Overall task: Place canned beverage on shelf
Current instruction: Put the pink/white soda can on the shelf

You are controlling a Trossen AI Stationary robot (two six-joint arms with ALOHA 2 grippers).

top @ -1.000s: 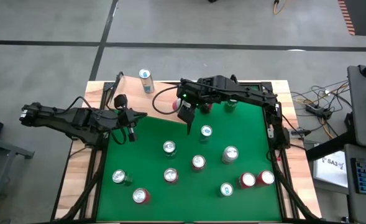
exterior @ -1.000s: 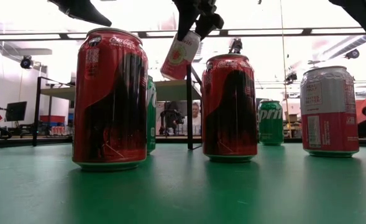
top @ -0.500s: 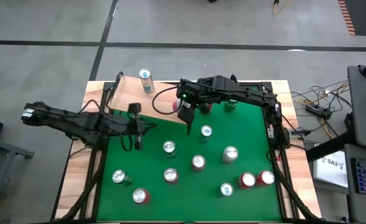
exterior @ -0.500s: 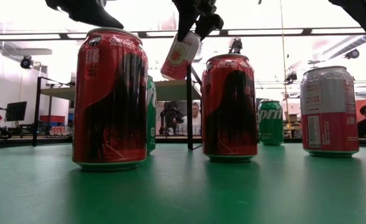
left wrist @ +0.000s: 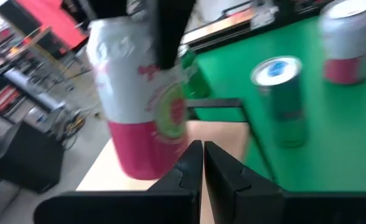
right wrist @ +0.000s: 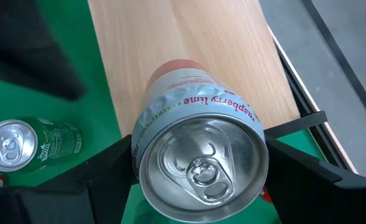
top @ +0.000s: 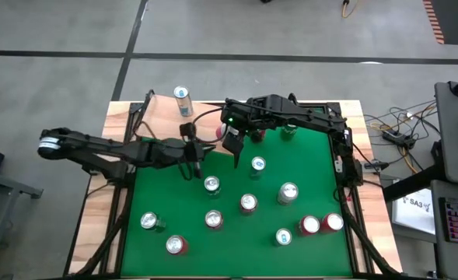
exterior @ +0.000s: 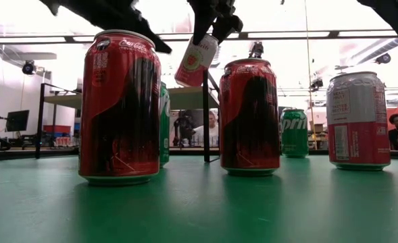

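The right claw [top: 230, 138] gripped a white and pink aluminium drink can [exterior: 195, 61] by its top, hanging tilted in the air over the edge of the pale wood-grain shelf board [top: 205, 117]; it had not budged over the last second. What changed was the left arm: its claw [top: 190, 155], fingers pressed shut and empty, had swept from the left rim of the green felt tabletop [top: 322, 187] toward the middle, still moving as it neared the held can. To me, the placement seemed stalled while that arm crowded in. A silver-and-blue can [top: 183, 100] already stood on the shelf.
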